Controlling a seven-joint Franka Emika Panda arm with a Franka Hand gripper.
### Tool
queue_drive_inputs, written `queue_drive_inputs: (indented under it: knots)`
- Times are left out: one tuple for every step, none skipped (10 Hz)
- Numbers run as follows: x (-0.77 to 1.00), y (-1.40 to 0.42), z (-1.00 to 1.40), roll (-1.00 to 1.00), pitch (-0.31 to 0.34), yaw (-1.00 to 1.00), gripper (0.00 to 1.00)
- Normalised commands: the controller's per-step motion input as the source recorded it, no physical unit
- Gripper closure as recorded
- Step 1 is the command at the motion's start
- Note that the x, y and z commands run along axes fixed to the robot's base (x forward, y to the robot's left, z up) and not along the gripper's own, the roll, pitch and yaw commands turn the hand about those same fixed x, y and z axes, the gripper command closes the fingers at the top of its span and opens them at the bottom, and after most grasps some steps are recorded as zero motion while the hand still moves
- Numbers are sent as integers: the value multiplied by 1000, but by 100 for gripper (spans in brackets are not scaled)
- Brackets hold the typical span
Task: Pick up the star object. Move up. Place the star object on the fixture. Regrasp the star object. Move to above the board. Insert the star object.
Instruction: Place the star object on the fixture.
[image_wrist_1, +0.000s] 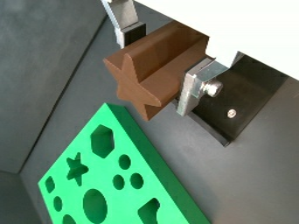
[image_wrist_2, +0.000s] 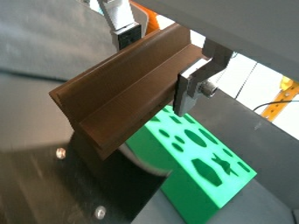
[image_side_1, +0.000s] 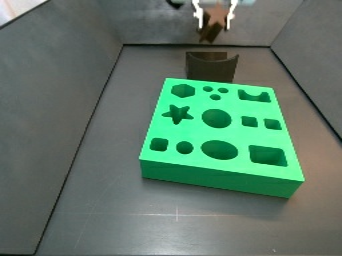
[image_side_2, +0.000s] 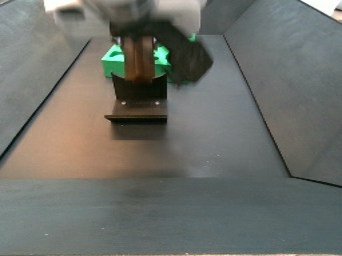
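My gripper (image_wrist_1: 160, 61) is shut on the brown star object (image_wrist_1: 142, 77), a long star-section bar held across its middle by the silver fingers (image_wrist_1: 191, 87). Both wrist views show the grip (image_wrist_2: 156, 66) on the bar (image_wrist_2: 117, 101). In a side view the gripper (image_side_1: 211, 22) hangs at the back, over the dark fixture (image_side_1: 207, 63). The fixture also shows in a wrist view (image_wrist_1: 239, 101) just beyond the bar. The green board (image_side_1: 221, 135) lies in front of the fixture, and its star hole (image_side_1: 177, 114) is on the left side.
Dark walls enclose the floor on all sides (image_side_1: 80, 110). In a side view the fixture's base plate (image_side_2: 138, 112) stands between the camera and the green board (image_side_2: 112, 60). The board has several other shaped holes (image_side_1: 222, 151).
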Motion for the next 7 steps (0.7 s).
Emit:
queue_drive_inputs:
  knots:
    - [163,142,-1000,-337,114,-208,100]
    - [172,137,-1000,-257,86,-209,100]
    - [166,136,-907,-175,22,-193,100]
    - [144,116,-687,-151,-4,-177,100]
    - [119,87,-485,-133,-23,-154,100]
    - [102,74,-361,-120,-34,-135,100]
    - [55,81,-294,-93,-51,-100,100]
